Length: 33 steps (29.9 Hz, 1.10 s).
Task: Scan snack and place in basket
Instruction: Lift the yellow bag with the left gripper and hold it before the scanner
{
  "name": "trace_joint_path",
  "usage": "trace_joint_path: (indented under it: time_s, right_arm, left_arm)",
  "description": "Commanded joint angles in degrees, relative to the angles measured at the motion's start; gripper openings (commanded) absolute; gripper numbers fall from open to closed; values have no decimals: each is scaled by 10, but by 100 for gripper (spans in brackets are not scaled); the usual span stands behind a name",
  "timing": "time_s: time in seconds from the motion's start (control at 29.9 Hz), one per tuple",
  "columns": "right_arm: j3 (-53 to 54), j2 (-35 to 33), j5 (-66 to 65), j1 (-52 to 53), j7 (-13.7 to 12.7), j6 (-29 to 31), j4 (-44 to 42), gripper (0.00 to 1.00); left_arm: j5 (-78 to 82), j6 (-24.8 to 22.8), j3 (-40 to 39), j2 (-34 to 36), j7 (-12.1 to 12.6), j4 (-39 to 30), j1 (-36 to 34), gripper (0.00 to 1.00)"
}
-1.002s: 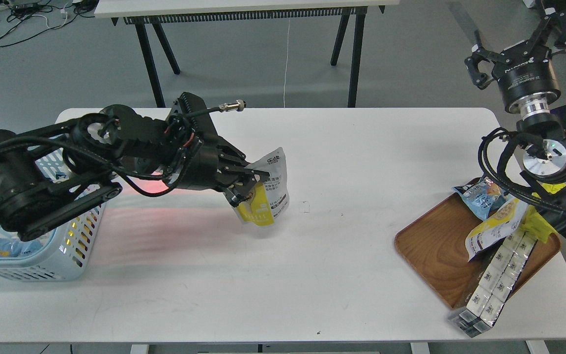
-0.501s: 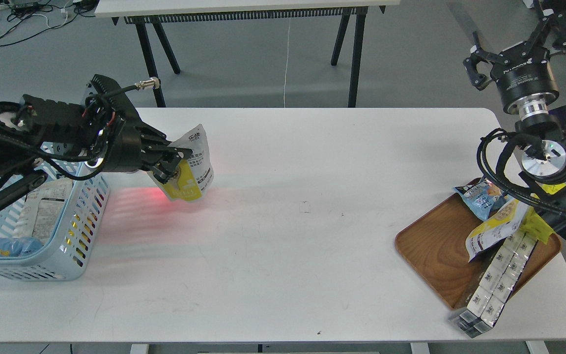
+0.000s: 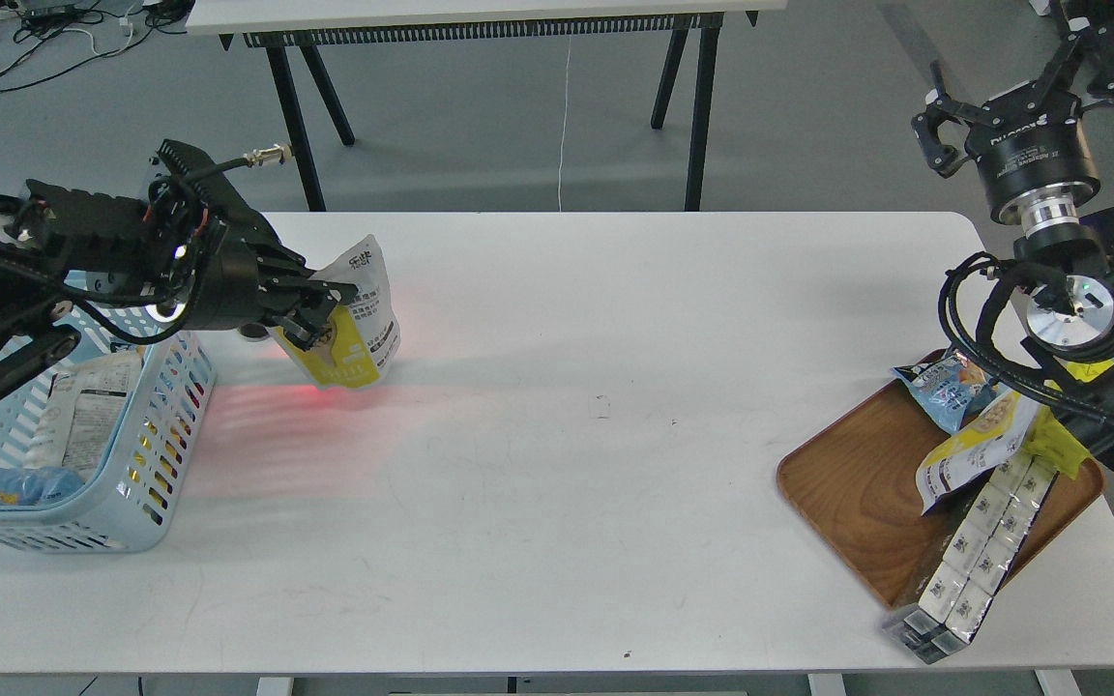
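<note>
1. My left gripper (image 3: 317, 311) is clamped on the snack (image 3: 356, 314), which hangs from my fingertips above the bench's far-left corner
2. The basket (image 3: 156, 454) sits just left of it
3. My right gripper (image 3: 1016, 82) is spread wide, holding nothing

The snack (image 3: 356, 319) shows a white-grey side with dark print and a yellow lower part. The basket (image 3: 146, 483) is light blue, its slots glowing yellow and red. A pink-red glow streaks the white table (image 3: 557, 503). The tray (image 3: 857, 493) is brown wood grain. Both arms are black.
</note>
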Motion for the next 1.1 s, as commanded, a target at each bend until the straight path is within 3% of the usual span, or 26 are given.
trace_joint_path:
  time_s: [0.0, 1.07]
  right_arm:
    - [0, 0, 0, 1, 0, 0, 0, 99]
    - [8, 4, 0, 2, 0, 0, 0, 99]
  left_arm:
    - [0, 0, 1, 0, -2, 0, 0, 0]
    - [0, 2, -1, -18, 4, 26, -3, 0]
